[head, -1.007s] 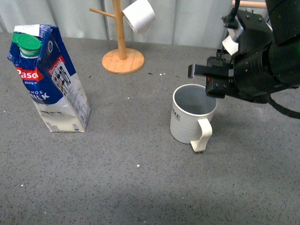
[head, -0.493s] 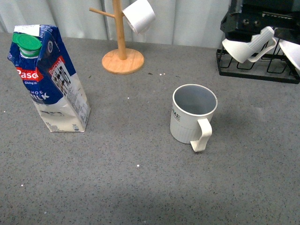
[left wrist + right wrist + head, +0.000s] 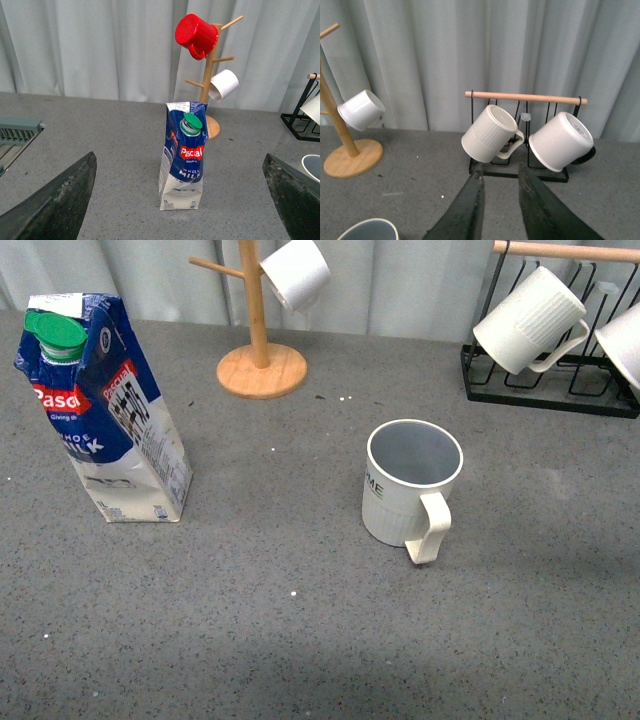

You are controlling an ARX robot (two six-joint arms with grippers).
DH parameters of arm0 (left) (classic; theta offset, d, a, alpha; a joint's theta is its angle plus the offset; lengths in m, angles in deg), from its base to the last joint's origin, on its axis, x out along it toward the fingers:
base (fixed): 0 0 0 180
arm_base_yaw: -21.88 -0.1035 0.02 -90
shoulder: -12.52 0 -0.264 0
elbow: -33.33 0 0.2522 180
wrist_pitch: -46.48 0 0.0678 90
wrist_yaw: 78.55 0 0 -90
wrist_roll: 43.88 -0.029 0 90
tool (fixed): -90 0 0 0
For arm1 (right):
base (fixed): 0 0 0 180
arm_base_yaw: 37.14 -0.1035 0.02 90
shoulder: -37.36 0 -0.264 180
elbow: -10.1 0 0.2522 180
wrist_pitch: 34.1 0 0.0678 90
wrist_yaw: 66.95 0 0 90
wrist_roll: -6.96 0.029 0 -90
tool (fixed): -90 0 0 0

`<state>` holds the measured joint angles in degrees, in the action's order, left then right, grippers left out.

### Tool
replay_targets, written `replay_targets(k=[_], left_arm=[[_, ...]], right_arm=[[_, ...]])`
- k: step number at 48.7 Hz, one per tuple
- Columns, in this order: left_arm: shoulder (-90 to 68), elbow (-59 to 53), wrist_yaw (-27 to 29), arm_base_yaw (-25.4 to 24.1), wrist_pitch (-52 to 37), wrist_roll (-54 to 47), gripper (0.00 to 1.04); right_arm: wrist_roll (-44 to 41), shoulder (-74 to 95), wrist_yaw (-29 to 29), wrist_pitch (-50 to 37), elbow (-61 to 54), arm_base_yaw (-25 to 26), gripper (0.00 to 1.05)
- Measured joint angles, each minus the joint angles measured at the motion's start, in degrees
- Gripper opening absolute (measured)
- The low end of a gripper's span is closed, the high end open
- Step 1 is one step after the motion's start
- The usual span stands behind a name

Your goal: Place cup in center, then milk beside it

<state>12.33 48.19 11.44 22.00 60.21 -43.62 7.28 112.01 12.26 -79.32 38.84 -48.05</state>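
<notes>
Milk (image 3: 110,420) sits well left of cup (image 3: 395,505); tall, could tip if L gripper (image 3: 179,156) (fingers wide apart) clips it. R gripper (image 3: 500,171): fingers slightly apart, empty.

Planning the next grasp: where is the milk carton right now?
Front view: the milk carton stands upright at far left, well apart from the cup.

Looks like a staged lab kitchen corner: grey speckled tabletop (image 3: 300,640), pale curtain backdrop (image 3: 100,50) all round, a wooden mug tree (image 3: 262,370) and a black wire mug rack (image 3: 525,97).
</notes>
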Motion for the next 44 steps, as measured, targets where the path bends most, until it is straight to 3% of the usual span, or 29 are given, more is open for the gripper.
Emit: replay_targets(k=[5, 9, 16, 21, 25, 44], left_arm=[[0.00, 0.00, 0.02, 0.00, 0.00, 0.00, 0.98], [0.00, 0.00, 0.02, 0.00, 0.00, 0.00, 0.98], [0.00, 0.00, 0.00, 0.00, 0.00, 0.00, 0.98], [0.00, 0.00, 0.00, 0.00, 0.00, 0.00, 0.98], [0.00, 0.00, 0.00, 0.00, 0.00, 0.00, 0.98], [0.00, 0.00, 0.02, 0.00, 0.00, 0.00, 0.98]], right_arm=[[-0.33, -5.51, 2.03, 1.70, -4.00, 2.01, 0.01], [-0.31, -6.71, 3.26, -0.83, -6.64, 3.04, 0.01], [-0.31, -11.39, 4.66, 2.12, -10.12, 4.81, 0.01], [-0.31, -16.96, 5.81, 5.70, -11.43, 5.86, 0.01], [-0.33, -21.75, 10.32, 9.53, -12.52, 9.27, 0.01], [-0.31, -39.10, 10.69, 24.26, -14.58, 10.78, 0.01]])
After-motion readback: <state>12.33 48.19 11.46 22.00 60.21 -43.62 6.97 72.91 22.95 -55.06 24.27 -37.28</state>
